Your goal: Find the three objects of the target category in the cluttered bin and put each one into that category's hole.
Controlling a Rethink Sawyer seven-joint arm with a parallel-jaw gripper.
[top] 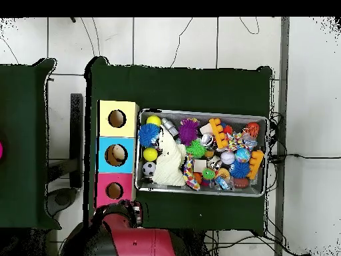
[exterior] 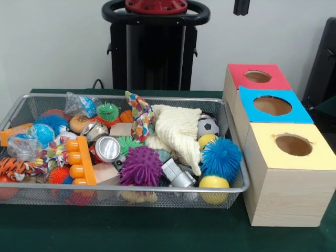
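Note:
A wire mesh bin (exterior: 157, 190) (top: 200, 191) is packed with toys. Among them are a purple spiky ball (exterior: 140, 165) (top: 189, 130), a blue spiky ball (exterior: 221, 156) (top: 148, 134), a green spiky ball (exterior: 108, 111), a yellow ball (exterior: 213, 184) (top: 153, 121), a small soccer ball (exterior: 208, 126) (top: 148, 169), a soda can (exterior: 106, 148) and an orange plastic block (exterior: 81, 160) (top: 217, 128). A cream cloth (exterior: 178, 131) (top: 172, 165) covers part of the pile. Both views show my gripper. The red arm (top: 143, 240) shows too, drawn back at the table's edge.
Beside the bin stand three wooden boxes in a row, each with a round hole on top: yellow (exterior: 273, 157) (top: 126, 110), blue (exterior: 252, 113) (top: 103, 155) and red (exterior: 239, 73) (top: 103, 190). Green cloth (exterior: 105, 231) covers the table.

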